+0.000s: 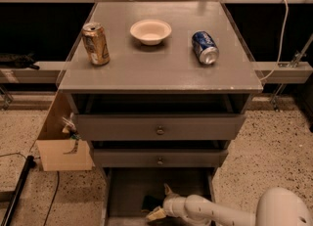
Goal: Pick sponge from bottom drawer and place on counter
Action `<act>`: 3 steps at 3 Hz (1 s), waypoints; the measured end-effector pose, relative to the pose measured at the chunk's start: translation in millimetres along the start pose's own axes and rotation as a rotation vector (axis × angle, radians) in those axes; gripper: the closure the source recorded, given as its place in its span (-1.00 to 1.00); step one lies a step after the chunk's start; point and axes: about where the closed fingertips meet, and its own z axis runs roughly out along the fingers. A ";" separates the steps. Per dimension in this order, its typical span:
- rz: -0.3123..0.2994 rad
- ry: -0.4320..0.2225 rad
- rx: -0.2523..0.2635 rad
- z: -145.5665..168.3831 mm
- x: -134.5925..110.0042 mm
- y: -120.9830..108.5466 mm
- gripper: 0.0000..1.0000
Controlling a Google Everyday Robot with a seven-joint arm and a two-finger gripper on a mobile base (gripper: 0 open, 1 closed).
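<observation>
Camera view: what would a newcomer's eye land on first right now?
The pale gripper reaches from the lower right into the open grey bottom drawer, right by the dark green sponge. Up on the flat grey counter: an upright gold can at left, a white bowl in the middle, a blue can on its side at right.

Gripper (159,202) low forward, jaws apart

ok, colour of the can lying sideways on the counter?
Blue can, camera view; gripper is down in the bottom drawer.
</observation>
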 end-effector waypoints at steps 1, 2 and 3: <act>-0.015 0.002 -0.007 -0.4 2.5 10.3 -1.00; -0.045 0.019 -0.025 7.7 4.5 26.0 -1.00; -0.046 0.019 -0.026 8.0 4.6 26.5 -1.00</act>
